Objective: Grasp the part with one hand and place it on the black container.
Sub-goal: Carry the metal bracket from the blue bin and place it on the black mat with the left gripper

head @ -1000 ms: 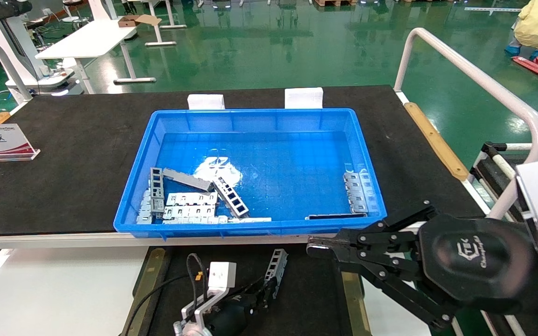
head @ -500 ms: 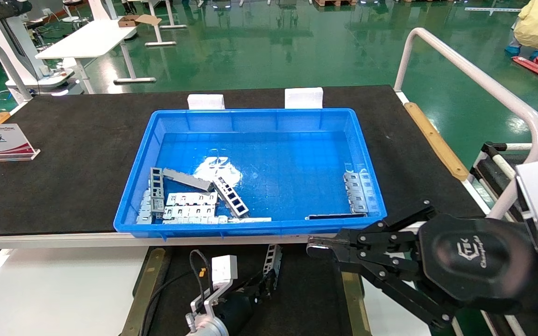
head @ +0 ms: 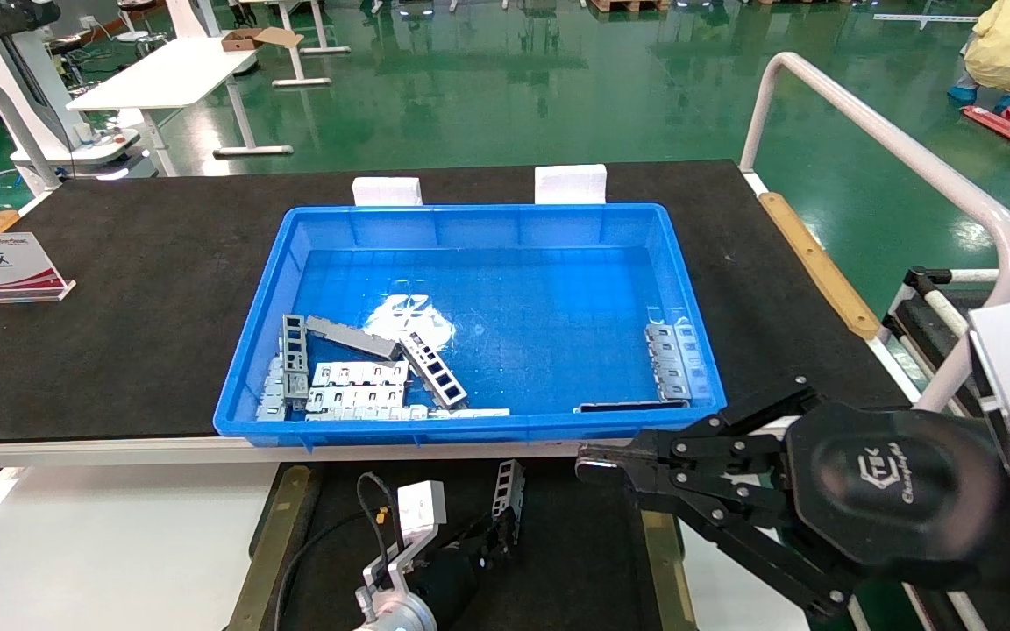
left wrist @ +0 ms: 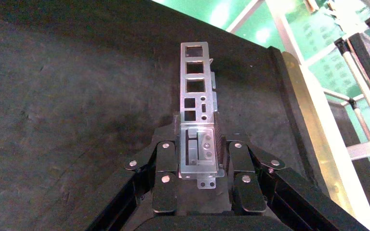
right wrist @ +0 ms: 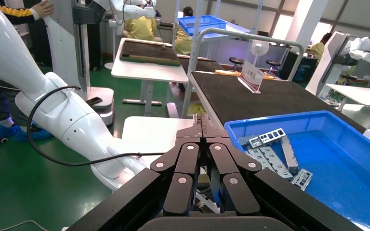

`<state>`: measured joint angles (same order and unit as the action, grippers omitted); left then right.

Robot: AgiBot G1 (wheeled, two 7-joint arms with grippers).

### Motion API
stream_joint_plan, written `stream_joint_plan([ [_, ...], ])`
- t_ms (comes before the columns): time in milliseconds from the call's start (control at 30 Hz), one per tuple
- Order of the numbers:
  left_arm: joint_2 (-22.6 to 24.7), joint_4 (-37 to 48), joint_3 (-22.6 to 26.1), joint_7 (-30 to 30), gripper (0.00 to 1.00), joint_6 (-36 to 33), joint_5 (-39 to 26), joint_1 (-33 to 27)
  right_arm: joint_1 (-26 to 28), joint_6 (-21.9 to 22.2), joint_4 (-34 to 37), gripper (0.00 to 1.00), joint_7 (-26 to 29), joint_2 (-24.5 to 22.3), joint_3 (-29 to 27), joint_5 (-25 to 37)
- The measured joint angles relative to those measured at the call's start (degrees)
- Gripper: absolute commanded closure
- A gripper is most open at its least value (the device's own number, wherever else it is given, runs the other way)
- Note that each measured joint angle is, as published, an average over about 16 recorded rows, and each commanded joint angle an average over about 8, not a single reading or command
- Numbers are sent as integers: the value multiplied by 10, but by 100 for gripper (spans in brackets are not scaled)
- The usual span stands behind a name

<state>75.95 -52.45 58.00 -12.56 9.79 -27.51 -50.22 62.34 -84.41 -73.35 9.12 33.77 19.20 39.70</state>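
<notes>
The part [left wrist: 197, 91], a narrow silver-grey channel with a row of rectangular cut-outs, is held lengthwise in the left gripper [left wrist: 198, 159], projecting forward beyond the fingers over the black container [left wrist: 67, 96]. In the head view the part [head: 507, 492] shows low over the matte-black tray [head: 575, 561], between its brownish-gold strips [head: 270, 543] and just nearer the robot than the blue bin [head: 470, 263]; whether its far end touches the tray cannot be told.

It looks like thin stamped sheet metal: stiff, light and smooth, so likely to slide or clatter if dropped rather than bend. Its narrow sides give the surest hold, and the fingers [left wrist: 166, 168] grip it near one end, closed against those sides, which leaves a long free length that could swing if the grip loosens unevenly.

More such brackets [head: 356, 381] lie heaped in the near left corner of the bin, with a few [head: 670, 359] by its right wall.

The right gripper [right wrist: 201, 126] hangs idle at the tray's right, beside the bin's near right corner, its fingers pressed together on nothing.
</notes>
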Motion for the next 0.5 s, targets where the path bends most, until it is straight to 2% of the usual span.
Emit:
stream_joint_plan([
  [67, 2, 3, 0, -1, 29, 0, 0, 0, 0, 0, 0, 2, 0, 0, 0, 0],
  [100, 2, 4, 0, -2, 17, 0, 0, 0, 0, 0, 0, 0, 0, 0, 0, 0],
  [167, 3, 6, 0, -3, 1, 0, 1, 0, 0, 0, 0, 0, 0, 0, 0, 0],
  [500, 3, 8, 5, -8, 0, -2, 1, -2, 0, 0, 0, 0, 0, 0, 0, 0],
])
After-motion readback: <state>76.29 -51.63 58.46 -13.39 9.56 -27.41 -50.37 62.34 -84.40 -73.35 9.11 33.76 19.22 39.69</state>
